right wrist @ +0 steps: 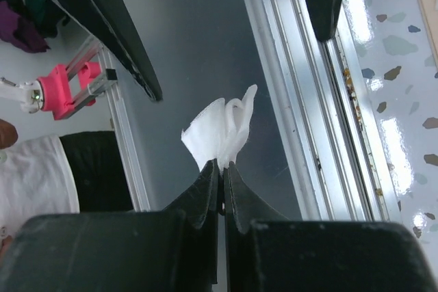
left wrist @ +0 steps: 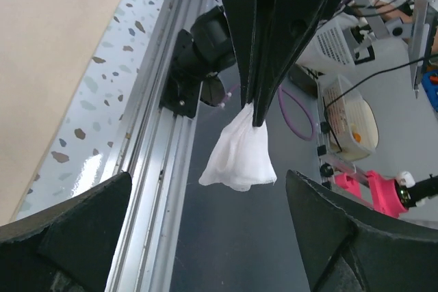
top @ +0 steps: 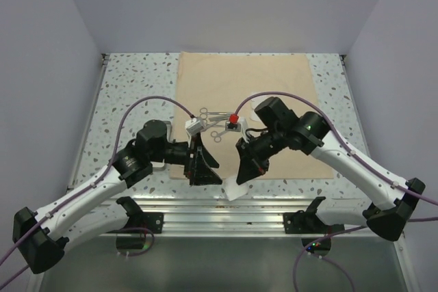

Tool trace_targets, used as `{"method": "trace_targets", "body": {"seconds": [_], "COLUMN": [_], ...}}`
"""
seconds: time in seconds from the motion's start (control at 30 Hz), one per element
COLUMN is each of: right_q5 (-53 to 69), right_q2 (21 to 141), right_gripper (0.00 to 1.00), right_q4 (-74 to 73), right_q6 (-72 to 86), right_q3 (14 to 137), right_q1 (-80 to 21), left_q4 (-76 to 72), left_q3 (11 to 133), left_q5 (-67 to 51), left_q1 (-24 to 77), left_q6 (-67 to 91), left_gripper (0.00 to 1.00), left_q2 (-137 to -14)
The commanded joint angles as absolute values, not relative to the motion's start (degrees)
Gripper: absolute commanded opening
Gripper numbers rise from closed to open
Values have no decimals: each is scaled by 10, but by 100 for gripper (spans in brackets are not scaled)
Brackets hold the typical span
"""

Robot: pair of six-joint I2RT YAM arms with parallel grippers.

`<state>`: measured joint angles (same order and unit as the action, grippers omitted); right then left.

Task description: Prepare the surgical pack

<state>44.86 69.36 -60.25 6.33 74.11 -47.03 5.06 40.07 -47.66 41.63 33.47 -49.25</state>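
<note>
Right gripper (right wrist: 222, 169): jaws fully closed, pinching one bunched white gauze (right wrist: 219, 131) by its edge. The rest of the gauze hangs loose below the tips.

Left gripper (top: 204, 167): wide open, holding nothing. In its wrist view its fingers (left wrist: 75, 230) sit either side of the gauze and don't touch it, so the right arm alone carries it. My guess is the left stays close to catch or re-pinch a corner.

Both wrists are tucked in and facing each other at the near edge of the table (top: 130, 94). The gauze is up in the air over the aluminium rail (top: 226, 210), off the cloth (top: 246, 94). An edge pinch is fine for carrying, but the gauze is crumpled and would need spreading to lie flat.

Rest of the pack: the beige cloth lies flat in the middle of the table. The scissors (top: 213, 115) lie on it just behind the grippers, handle rings toward the arms. I can't make out a tray; the arms cover that area.

Surface: speckled terrazzo-style top, glossy, with an aluminium frame along the near side. Plain pale walls close it in on three sides. The wrist views show bench clutter and cables beyond the rail.

Next, as I judge it: close the left gripper on the gauze and let go with the right.
</note>
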Motion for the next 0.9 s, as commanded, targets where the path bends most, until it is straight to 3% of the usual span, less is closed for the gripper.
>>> {"method": "trace_targets", "body": {"seconds": [0.0, 0.57, 0.87], "right_q5": [480, 479, 446], "right_q2": [705, 715, 712], "right_gripper": [0, 0, 0], "right_q4": [-623, -582, -567], "right_q6": [55, 81, 88], "right_q3": [788, 775, 777], "right_q1": [-479, -498, -499], "left_q4": [-15, -112, -91], "left_q3": [426, 425, 417], "left_q5": [-470, -531, -567], "left_q1": [450, 480, 482], "left_q6": [343, 374, 375], "left_gripper": [98, 94, 71], "left_q2": [-511, -567, -581]}}
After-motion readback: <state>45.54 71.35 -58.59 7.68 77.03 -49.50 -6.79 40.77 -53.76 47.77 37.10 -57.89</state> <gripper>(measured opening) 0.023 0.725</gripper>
